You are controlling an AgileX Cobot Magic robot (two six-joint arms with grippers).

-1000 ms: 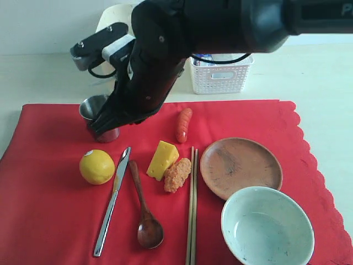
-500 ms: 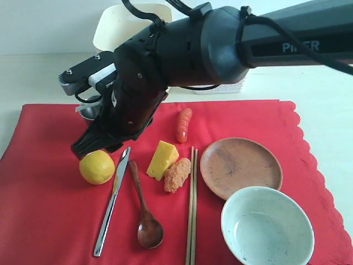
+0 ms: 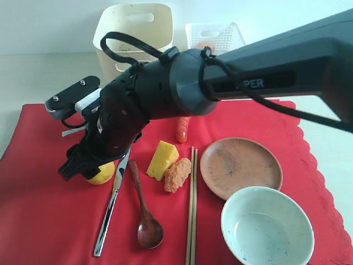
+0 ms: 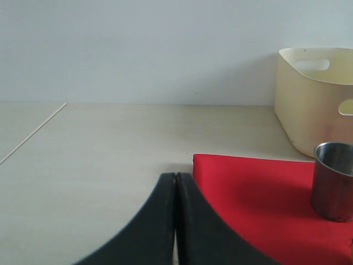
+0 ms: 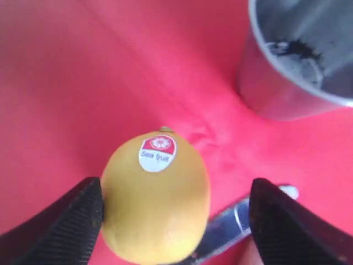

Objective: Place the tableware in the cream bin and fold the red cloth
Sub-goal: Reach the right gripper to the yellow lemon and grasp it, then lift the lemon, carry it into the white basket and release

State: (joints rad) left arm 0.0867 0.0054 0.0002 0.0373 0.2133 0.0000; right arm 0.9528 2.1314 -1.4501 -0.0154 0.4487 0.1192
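Note:
My right gripper reaches across to the left of the red cloth and stands open around a yellow lemon. One finger is against the lemon; the other is well clear of it, over the steel knife. The steel cup stands just beyond the lemon and is hidden behind the arm in the exterior view. The wooden spoon, chopsticks, brown plate and green bowl lie on the cloth. The cream bin stands behind. My left gripper is shut and empty over bare table by the cloth's corner.
Cheese, a fried piece and a sausage lie mid-cloth. A white lattice basket stands right of the bin. The right arm's thick black body spans the back of the cloth.
My right gripper has moved from the steel cup forward and down to the lemon, and its jaws have opened. The left gripper has not changed.

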